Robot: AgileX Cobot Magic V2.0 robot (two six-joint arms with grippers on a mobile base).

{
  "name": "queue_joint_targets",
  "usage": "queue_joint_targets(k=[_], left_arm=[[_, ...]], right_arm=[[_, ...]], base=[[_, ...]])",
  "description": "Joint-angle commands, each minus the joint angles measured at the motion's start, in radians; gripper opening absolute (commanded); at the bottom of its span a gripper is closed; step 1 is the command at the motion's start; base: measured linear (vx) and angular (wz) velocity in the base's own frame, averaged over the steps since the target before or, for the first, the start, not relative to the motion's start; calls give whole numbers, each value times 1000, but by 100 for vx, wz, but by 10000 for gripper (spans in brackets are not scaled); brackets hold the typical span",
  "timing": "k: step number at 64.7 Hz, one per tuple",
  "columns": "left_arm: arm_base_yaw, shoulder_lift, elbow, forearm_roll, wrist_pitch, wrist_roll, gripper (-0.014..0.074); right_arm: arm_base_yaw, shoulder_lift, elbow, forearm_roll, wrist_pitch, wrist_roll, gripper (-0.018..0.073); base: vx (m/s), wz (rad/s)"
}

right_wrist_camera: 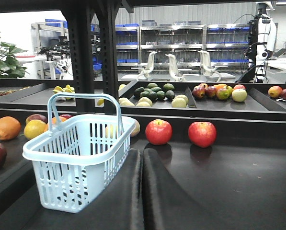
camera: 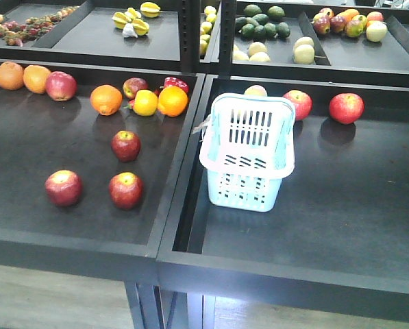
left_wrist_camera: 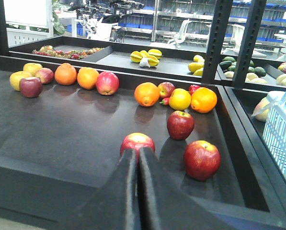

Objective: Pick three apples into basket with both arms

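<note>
We are taking the basket (camera: 244, 190) as our marker: it is standing upright, and we are seeing no fruit inside it. To its left, across the tray divider (camera: 188, 147), the task's fruit is lying in a loose cluster. The near apple (camera: 126, 190) is closest to the basket, the rear apple (camera: 125, 145) sits just behind that one, and the outermost apple (camera: 64, 188) is farthest from the basket.

We are pointing the left gripper (left_wrist_camera: 136, 154) at the outermost apple, fingers pressed together and holding nothing, likely because that arm is serving the side left of the basket. The right gripper (right_wrist_camera: 143, 154) is also closed tight and empty. It is hovering well back from the basket (two more red apples (camera: 297, 103) are sitting behind it), probably so it is ready for its share.
</note>
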Motion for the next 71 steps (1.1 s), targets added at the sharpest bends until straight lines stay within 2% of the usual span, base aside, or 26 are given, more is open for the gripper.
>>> queue_joint_targets(k=[1, 71], left_arm=[[3, -14, 24, -7, -81, -6, -7], [3, -14, 24, -7, -81, -6, -7]], right_arm=[[-6, -11, 15, 0, -73, -8, -5], [-6, -11, 15, 0, -73, -8, -5]], base=[[11, -6], [10, -12]])
